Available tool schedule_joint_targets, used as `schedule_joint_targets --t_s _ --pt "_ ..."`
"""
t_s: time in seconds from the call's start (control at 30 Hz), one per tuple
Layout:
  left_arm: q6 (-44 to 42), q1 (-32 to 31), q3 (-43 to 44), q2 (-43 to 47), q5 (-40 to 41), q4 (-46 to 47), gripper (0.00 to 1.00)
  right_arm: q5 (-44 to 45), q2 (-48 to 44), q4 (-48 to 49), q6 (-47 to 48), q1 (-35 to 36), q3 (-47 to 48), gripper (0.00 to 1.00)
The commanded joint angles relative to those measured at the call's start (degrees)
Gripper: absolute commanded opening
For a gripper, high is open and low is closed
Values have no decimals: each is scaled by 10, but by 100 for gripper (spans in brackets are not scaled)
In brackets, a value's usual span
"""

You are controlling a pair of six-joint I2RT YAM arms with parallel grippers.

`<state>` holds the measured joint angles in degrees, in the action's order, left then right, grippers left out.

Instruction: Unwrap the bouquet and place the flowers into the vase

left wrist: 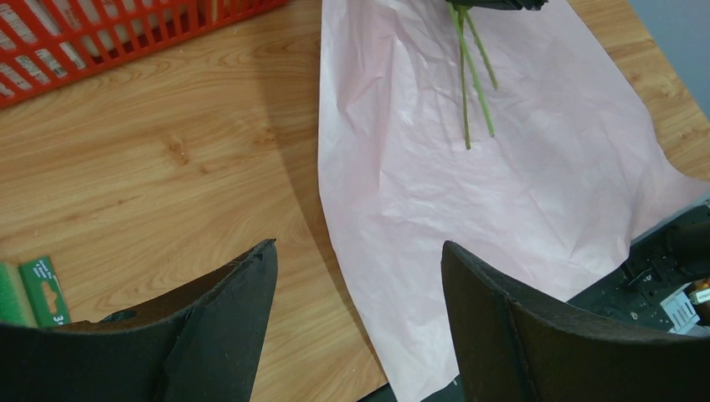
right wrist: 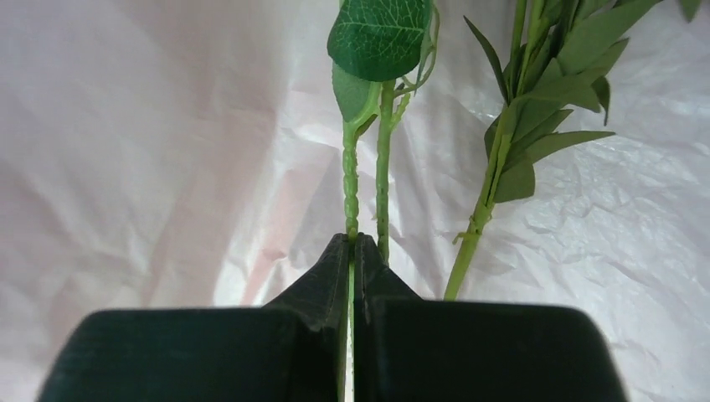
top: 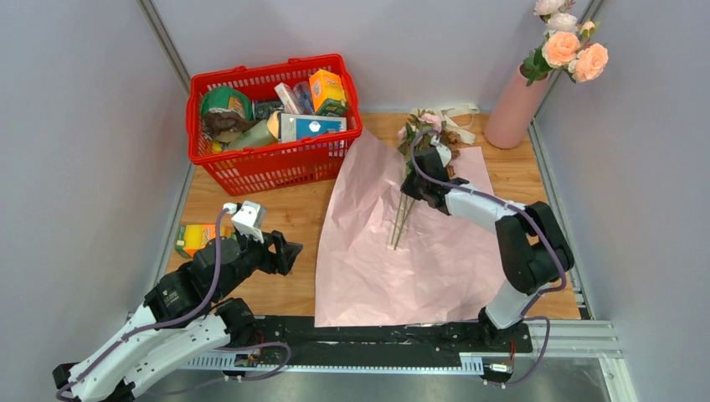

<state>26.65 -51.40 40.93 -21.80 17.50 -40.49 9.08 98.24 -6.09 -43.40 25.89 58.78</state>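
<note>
Now, R end effector (right wrist: 352,244) tight on ridged green stem (right wrist: 351,184) over crinkled pink paper (right wrist: 126,167); L end effector (left wrist: 358,251) wide apart.

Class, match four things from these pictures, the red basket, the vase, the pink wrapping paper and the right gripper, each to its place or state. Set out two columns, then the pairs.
1 red basket
2 vase
3 pink wrapping paper
4 right gripper

A spread open on the table
B far right corner, holding roses
C jaws shut on a flower stem
D far left, full of groceries

Pairs: 1-D, 2-B, 3-A, 4-C
</note>
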Motion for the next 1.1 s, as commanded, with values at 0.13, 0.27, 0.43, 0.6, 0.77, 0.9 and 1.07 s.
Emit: schedule_joint_targets --t_s 0.13,0.27,0.43,0.6,0.77,0.9,1.07 --pt "-8 -2 -2 4 -4 14 79 -15 -116 54 -5 3 -40 0" --pt "-8 -2 -1 4 -4 14 79 -38 -139 85 -31 2 -70 0" --pt "-8 -2 -3 4 -4 14 79 -61 -133 95 -48 3 -91 0" --pt "-7 -3 -2 4 -3 14 79 -68 -123 72 -20 2 -91 21" --pt "-7 -2 -2 3 -3 14 79 -23 -138 16 36 -1 -82 28" --pt "-7 -2 -2 2 -4 14 79 -36 -142 13 59 -29 -85 29" --pt "-8 -2 -2 -1 -4 14 79 -58 -104 14 58 -68 -73 32"
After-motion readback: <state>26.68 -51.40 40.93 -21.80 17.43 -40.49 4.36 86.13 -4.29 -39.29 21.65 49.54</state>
